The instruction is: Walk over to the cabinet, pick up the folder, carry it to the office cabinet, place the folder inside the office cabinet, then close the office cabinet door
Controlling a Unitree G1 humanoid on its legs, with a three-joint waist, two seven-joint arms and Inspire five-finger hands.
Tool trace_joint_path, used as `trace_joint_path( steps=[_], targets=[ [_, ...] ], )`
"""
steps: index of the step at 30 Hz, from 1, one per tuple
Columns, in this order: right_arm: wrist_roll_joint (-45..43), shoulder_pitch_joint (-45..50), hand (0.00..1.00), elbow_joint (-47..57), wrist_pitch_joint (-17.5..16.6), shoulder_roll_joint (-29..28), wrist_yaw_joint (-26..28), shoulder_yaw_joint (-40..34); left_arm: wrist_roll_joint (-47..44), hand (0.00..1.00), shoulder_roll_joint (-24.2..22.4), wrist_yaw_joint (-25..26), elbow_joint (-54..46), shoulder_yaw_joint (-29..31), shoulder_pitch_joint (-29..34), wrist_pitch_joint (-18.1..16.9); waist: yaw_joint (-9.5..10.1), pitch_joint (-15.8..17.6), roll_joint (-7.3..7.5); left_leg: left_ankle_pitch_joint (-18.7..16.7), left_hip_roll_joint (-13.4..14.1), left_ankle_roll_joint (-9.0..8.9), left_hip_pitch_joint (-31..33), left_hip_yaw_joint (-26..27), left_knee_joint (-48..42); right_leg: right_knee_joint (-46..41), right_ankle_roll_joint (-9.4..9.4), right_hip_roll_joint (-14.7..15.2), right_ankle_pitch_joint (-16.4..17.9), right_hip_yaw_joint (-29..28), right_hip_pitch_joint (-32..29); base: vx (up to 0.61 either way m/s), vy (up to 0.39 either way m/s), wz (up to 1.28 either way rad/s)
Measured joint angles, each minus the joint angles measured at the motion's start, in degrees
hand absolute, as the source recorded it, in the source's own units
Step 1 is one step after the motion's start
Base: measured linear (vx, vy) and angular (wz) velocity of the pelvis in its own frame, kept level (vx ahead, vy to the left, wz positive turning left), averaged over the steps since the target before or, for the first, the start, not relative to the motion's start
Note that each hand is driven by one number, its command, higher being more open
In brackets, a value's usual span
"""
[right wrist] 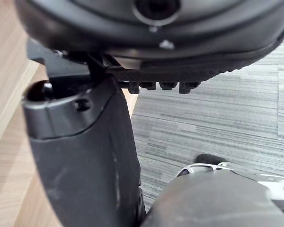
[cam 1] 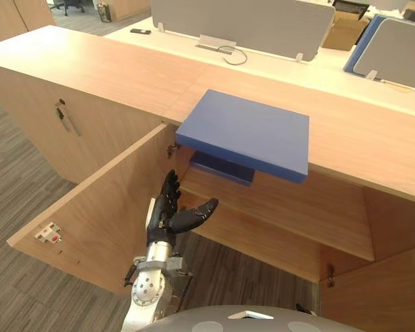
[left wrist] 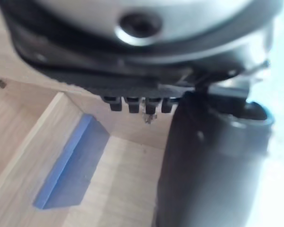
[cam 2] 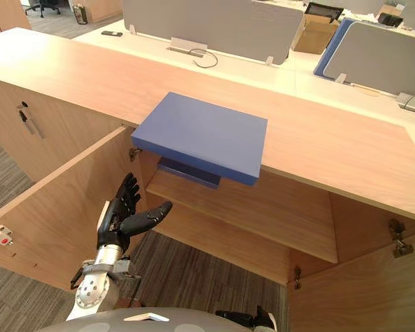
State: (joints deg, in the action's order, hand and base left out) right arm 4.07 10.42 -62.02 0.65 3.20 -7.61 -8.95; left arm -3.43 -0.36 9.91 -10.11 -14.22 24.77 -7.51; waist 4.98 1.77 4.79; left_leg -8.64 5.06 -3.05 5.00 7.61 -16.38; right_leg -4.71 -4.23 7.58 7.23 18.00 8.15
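1. The left hand [cam 1: 167, 211] is raised with its fingers straight and slightly spread and the thumb held out to the side. It holds nothing.
2. The folder [cam 1: 249, 131], a flat blue slab, lies above the left hand and further in. It rests on the cabinet [cam 1: 111, 69] top, and its near edge juts out over the open compartment.
3. The left hand and the folder are well apart, with open air between the fingertips and the folder's underside.
4. A second folder [cam 1: 221, 168], darker blue, lies on the shelf [cam 1: 297, 207] to the right of the left hand's fingertips, right under the overhanging folder.
5. The left door [cam 1: 104, 200] stands swung open just beside the left hand, on its outer side. From the eye views I cannot tell whether the back of the hand touches it.
6. The right door [cam 1: 380, 290] is also open, far off on the thumb side of the left hand.
7. Past the left hand's fingers in its wrist view, a blue edge lies against pale wood. I cannot tell which folder it is.
8. The right hand [right wrist: 80, 142] hangs low over the grey floor [right wrist: 217, 118]. Its fingers are straight and nothing is in it.
9. Beyond the cabinet, far past the left hand, stands a desk [cam 1: 166, 34] with grey screens [cam 1: 242, 21].
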Motion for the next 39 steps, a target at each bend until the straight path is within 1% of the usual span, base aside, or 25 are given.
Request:
trace_joint_path(
  steps=[3,5,6,7,8,9,10,11,12,13,14,15,17,18,21,25,27,29,31,34,39],
  targets=[
    [0.00,0.26,1.00,-0.04,-0.02,-0.09,-0.42,0.80,4.44,1.00,-0.21,3.59,-0.01,-0.91,-0.03,0.00,0.32,-0.45,0.45,1.03,-0.18,-0.41,-0.81,-0.01,2.05,0.27,0.17,-0.03,-0.13,0.07,0.03,0.00,-0.010,0.01],
    [-0.01,0.80,1.00,-0.03,-0.18,0.00,-1.04,2.84,13.28,1.00,-0.19,9.65,-0.07,-2.14,-0.46,-0.01,0.77,-1.37,1.04,2.33,-0.25,-0.58,-1.68,0.14,4.62,1.49,0.54,-0.34,-0.78,-0.13,0.14,0.01,-0.029,-0.04],
    [-0.01,1.04,1.00,-0.01,-0.28,0.00,-1.31,3.36,15.49,1.00,-0.13,11.07,-0.07,-2.40,-0.81,0.00,0.86,-1.64,1.22,2.56,-0.26,-0.71,-1.77,0.18,5.10,1.79,0.56,-0.41,-0.94,-0.16,0.12,0.02,-0.028,-0.05],
    [0.00,1.27,1.00,-0.04,-0.45,0.06,-1.64,4.42,21.47,1.00,0.13,13.91,-0.12,-2.99,-1.93,0.04,1.21,-1.87,1.53,2.87,-0.20,-0.85,-2.31,0.36,6.15,1.89,0.76,-0.56,-1.09,-0.54,0.07,0.02,-0.020,-0.06],
    [0.00,1.30,1.00,-0.05,-0.49,0.21,-1.78,5.69,26.44,1.00,0.69,15.73,-0.74,-3.16,-2.95,0.05,1.12,-2.12,1.51,3.02,-0.16,-0.90,-2.80,0.48,7.26,1.89,0.85,-0.68,-1.16,-1.30,-0.07,0.03,-0.022,-0.11],
    [0.02,1.28,1.00,-0.08,-0.56,0.42,-1.77,6.91,29.36,1.00,1.26,16.57,-1.47,-3.30,-4.06,0.08,1.10,-2.48,1.93,3.38,-0.11,-1.13,-3.48,0.74,8.18,1.88,0.86,-0.76,-1.17,-1.82,-0.09,0.01,-0.017,-0.13],
    [0.03,1.22,1.00,-0.13,-0.61,0.56,-1.75,7.70,31.86,1.00,1.66,17.27,-1.86,-3.36,-4.77,0.05,1.14,-2.58,1.79,3.84,-0.10,-1.28,-3.94,1.09,9.01,1.87,0.86,-0.76,-1.19,-2.19,-0.22,0.02,-0.024,-0.22],
    [0.03,1.12,1.00,-0.22,-0.63,0.85,-1.71,9.12,35.97,1.00,2.64,18.54,-2.31,-3.47,-6.25,0.02,0.95,-2.93,1.71,5.45,-0.24,-1.46,-5.76,1.80,11.80,1.86,0.82,-0.78,-1.35,-2.66,-0.19,0.01,-0.027,-0.23],
    [0.03,1.05,1.00,-0.23,-0.82,1.22,-1.36,10.03,39.40,1.00,3.40,19.08,-2.45,-3.46,-7.71,0.15,0.54,-3.46,1.43,6.89,-0.33,-1.48,-7.24,2.16,14.73,1.86,0.76,-0.91,-1.73,-2.75,-0.30,0.01,-0.025,-0.19],
    [0.03,1.01,1.00,-0.23,-1.03,1.45,-1.21,10.30,41.02,1.00,3.70,19.37,-2.45,-3.49,-8.37,0.15,0.15,-3.62,1.17,7.55,-0.36,-1.56,-7.85,2.24,16.24,1.86,0.78,-1.04,-1.93,-2.81,-0.34,-0.01,-0.014,-0.07],
    [0.03,0.73,1.00,-0.30,-1.24,1.82,-0.72,10.68,43.85,1.00,3.93,19.97,-2.55,-3.37,-9.42,0.18,-0.62,-4.00,0.65,9.02,-0.40,-1.62,-8.85,2.36,18.90,1.84,0.76,-1.31,-2.27,-2.99,-1.16,-0.02,0.000,-0.08],
    [0.05,0.33,1.00,-0.58,-1.41,2.18,-0.19,10.79,45.45,1.00,4.37,20.25,-2.97,-3.12,-10.33,0.35,-0.99,-4.07,0.21,10.35,-0.41,-1.59,-9.63,2.77,21.33,1.85,0.74,-1.58,-2.49,-3.48,-1.77,-0.02,0.006,-0.10],
    [0.03,-0.27,1.00,-1.24,-1.50,2.49,0.30,10.79,49.62,1.00,5.55,20.67,-3.18,-2.84,-11.47,1.47,-1.53,-4.05,-0.04,10.74,-0.39,-1.10,-9.44,3.41,21.49,1.87,0.69,-1.60,-2.69,-4.39,-2.22,-0.03,0.009,-0.20],
    [0.02,-0.39,1.00,-1.23,-1.83,2.67,0.55,10.77,51.53,1.00,6.21,20.73,-3.18,-2.45,-11.56,2.02,-2.22,-4.03,-0.53,10.79,-0.47,-1.08,-9.52,3.57,21.50,1.89,0.62,-1.61,-2.76,-4.53,-2.38,-0.05,0.000,-0.17],
    [0.03,-0.74,1.00,-1.71,-2.55,3.14,1.25,10.72,55.35,1.00,7.70,20.80,-3.57,-1.22,-12.15,3.46,-2.62,-4.04,-1.03,10.85,-0.63,-1.08,-9.52,4.52,21.52,2.00,0.49,-1.73,-2.84,-5.77,-3.04,-0.05,-0.001,-0.16],
    [0.00,-1.53,1.00,-3.16,-2.73,3.30,2.16,10.19,56.11,1.00,9.72,21.50,-4.50,0.59,-13.78,5.03,-3.73,-3.68,-1.57,10.92,-0.70,-1.48,-9.39,4.70,21.54,2.74,0.43,-1.81,-2.87,-6.39,-3.05,-0.05,-0.002,-0.08],
    [-0.08,-1.60,1.00,-3.57,-2.90,3.26,2.52,9.39,56.11,1.00,9.46,22.35,-7.69,2.25,-13.79,6.00,-3.76,-3.55,-1.72,10.83,-0.50,-1.58,-9.29,5.39,21.54,2.94,0.40,-1.78,-2.97,-7.62,-3.64,-0.03,0.016,-0.23],
    [-0.15,-2.08,1.00,-3.56,-3.35,3.23,3.12,8.53,57.12,1.00,10.40,24.15,-10.05,3.80,-14.93,6.27,-3.77,-3.40,-1.86,10.92,-0.81,-1.67,-9.45,5.76,21.54,3.00,0.39,-1.96,-2.97,-8.30,-3.87,0.00,0.015,-0.15],
    [-0.14,-2.21,1.00,-3.71,-3.44,3.28,3.31,8.29,58.20,1.00,11.61,24.48,-10.04,4.29,-16.63,6.34,-3.81,-3.39,-1.91,11.17,-0.94,-1.30,-9.46,5.86,21.54,3.41,0.37,-2.15,-2.99,-8.51,-3.87,0.01,-0.006,-0.05],
    [-0.13,-2.49,1.00,-4.16,-3.45,3.21,3.58,7.35,58.34,1.00,12.46,24.51,-9.31,4.88,-17.76,6.43,-3.81,-3.35,-1.81,11.17,-1.21,-1.28,-9.43,5.98,21.54,3.87,0.25,-2.00,-3.09,-8.77,-3.85,0.03,0.010,-0.05],
    [-0.15,-3.37,1.00,-4.82,-3.34,3.30,3.91,7.15,58.69,1.00,14.69,24.31,-4.73,5.94,-19.17,7.06,-4.08,-3.16,-1.83,11.00,-1.69,-1.10,-9.44,5.98,21.52,5.02,0.36,-1.74,-3.76,-9.73,-3.81,0.05,0.019,-0.09]
  ],
)
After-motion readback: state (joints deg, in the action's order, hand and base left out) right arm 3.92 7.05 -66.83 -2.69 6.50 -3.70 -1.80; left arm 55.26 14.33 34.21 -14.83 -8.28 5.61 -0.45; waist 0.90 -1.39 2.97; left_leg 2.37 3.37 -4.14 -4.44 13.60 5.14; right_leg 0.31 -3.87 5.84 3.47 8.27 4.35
